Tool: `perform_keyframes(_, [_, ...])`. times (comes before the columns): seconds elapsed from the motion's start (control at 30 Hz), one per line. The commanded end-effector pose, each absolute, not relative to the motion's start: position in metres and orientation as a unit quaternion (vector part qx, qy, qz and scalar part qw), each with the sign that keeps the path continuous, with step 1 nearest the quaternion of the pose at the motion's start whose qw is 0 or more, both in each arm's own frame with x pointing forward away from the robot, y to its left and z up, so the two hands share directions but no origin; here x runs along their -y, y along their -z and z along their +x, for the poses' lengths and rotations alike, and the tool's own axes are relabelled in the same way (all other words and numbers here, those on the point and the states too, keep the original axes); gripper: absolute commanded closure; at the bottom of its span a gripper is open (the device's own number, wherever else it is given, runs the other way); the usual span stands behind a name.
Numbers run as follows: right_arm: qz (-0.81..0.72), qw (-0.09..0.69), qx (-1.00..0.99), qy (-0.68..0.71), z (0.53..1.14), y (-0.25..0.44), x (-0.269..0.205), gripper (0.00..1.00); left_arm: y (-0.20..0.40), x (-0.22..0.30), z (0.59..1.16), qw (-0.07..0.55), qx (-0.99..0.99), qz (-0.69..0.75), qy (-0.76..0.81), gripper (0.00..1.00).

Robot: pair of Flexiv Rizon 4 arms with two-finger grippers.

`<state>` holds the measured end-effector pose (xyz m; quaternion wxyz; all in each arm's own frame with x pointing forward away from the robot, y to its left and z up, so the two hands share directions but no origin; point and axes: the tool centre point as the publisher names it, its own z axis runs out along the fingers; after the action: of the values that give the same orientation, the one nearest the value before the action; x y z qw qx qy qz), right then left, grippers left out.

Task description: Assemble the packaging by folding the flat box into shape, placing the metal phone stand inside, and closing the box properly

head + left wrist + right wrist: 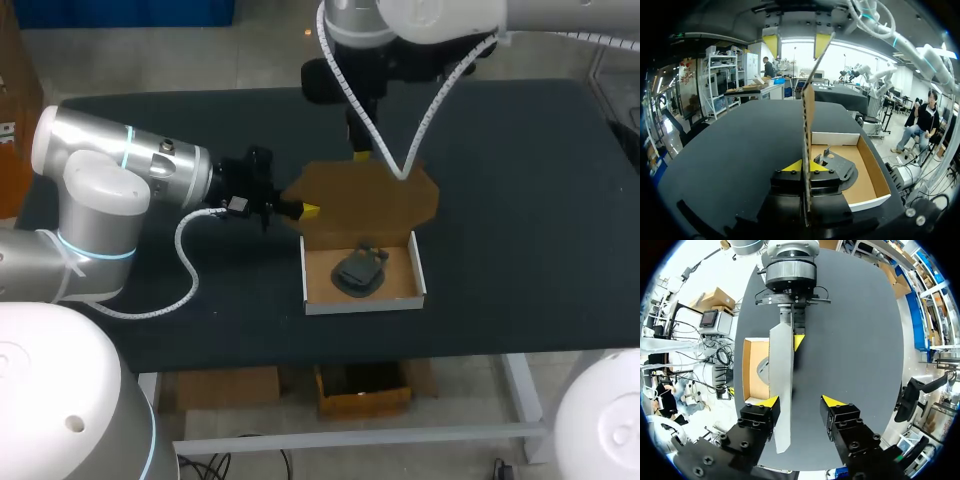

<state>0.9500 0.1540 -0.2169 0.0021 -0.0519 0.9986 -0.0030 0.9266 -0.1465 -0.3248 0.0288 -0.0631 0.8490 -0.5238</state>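
Box: cardboard, matt; brown inside, smooth white outer walls. Lid: same brown board, raw cut edge. Phone stand: dark grey metal, dull sheen. Worktop: black, matt. Left arm: glossy white shell, silver metal collar. Cable wrap: white plastic spiral.
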Motion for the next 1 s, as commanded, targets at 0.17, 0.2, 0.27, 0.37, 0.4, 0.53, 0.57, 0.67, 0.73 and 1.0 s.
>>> perform_keyframes(0.17, [-0.056,0.009,-0.998,0.003,0.933,0.218,-0.15,0.52,0.326,0.148,0.927,0.03,-0.848,-0.063,0.525,1.0])
perform_keyframes(0.2, [-0.056,0.009,-0.998,0.003,0.932,0.218,-0.15,0.52,0.326,0.148,0.927,0.03,-0.848,-0.063,0.525,1.0])
perform_keyframes(0.27, [-0.056,0.008,-0.998,0.003,0.93,0.219,-0.149,0.51,0.326,0.148,0.927,0.03,-0.848,-0.063,0.525,1.0])
perform_keyframes(0.37, [-0.056,0.003,-0.998,0.003,0.93,0.223,-0.148,0.51,0.326,0.148,0.927,0.03,-0.848,-0.063,0.525,1.0])
perform_keyframes(0.4, [-0.056,0.001,-0.998,0.003,0.93,0.225,-0.148,0.51,0.326,0.148,0.927,0.03,-0.848,-0.063,0.525,1.0])
perform_keyframes(0.53, [-0.057,-0.004,-0.998,0.004,0.929,0.228,-0.149,0.51,0.326,0.148,0.927,0.03,-0.848,-0.063,0.525,1.0])
perform_keyframes(0.57, [-0.056,-0.005,-0.998,0.004,0.929,0.229,-0.149,0.51,0.326,0.148,0.927,0.03,-0.848,-0.063,0.525,1.0])
perform_keyframes(0.67, [-0.057,-0.008,-0.998,0.004,0.929,0.231,-0.15,0.5,0.326,0.148,0.927,0.03,-0.848,-0.063,0.525,1.0])
perform_keyframes(0.73, [-0.057,-0.011,-0.998,0.004,0.929,0.233,-0.15,0.5,0.326,0.148,0.927,0.03,-0.848,-0.063,0.525,1.0])
perform_keyframes(1.0, [-0.059,-0.021,-0.998,0.005,0.93,0.24,-0.152,0.5,0.326,0.148,0.927,0.03,-0.848,-0.063,0.525,1.0])
